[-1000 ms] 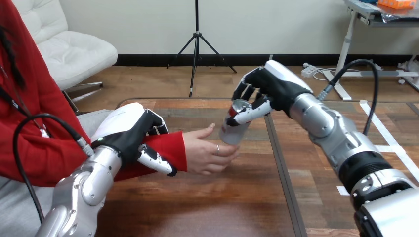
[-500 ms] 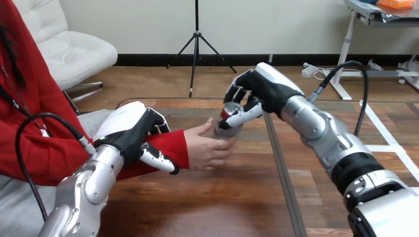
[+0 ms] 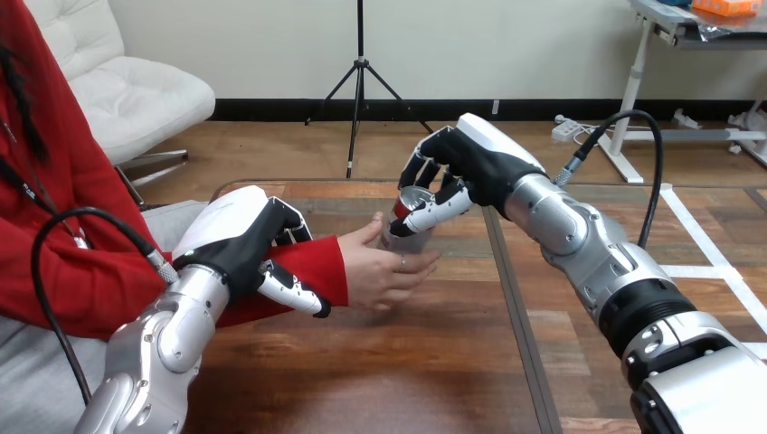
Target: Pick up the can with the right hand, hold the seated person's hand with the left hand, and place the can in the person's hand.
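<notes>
Over the person's hand [image 3: 380,271] — the right hand's [image 3: 479,167] fingers wrap the can [image 3: 398,240].

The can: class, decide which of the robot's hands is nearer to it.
Right. The right hand grips the can from the side, at the person's hand. The left hand clasps the person's wrist, further left, apart from the can.

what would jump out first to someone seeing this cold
At the view's centre, the right hand grips a can from the side, right at the person's hand, which is held open over the wooden table. At the left, the left hand is curled round the person's red-sleeved forearm.
</notes>
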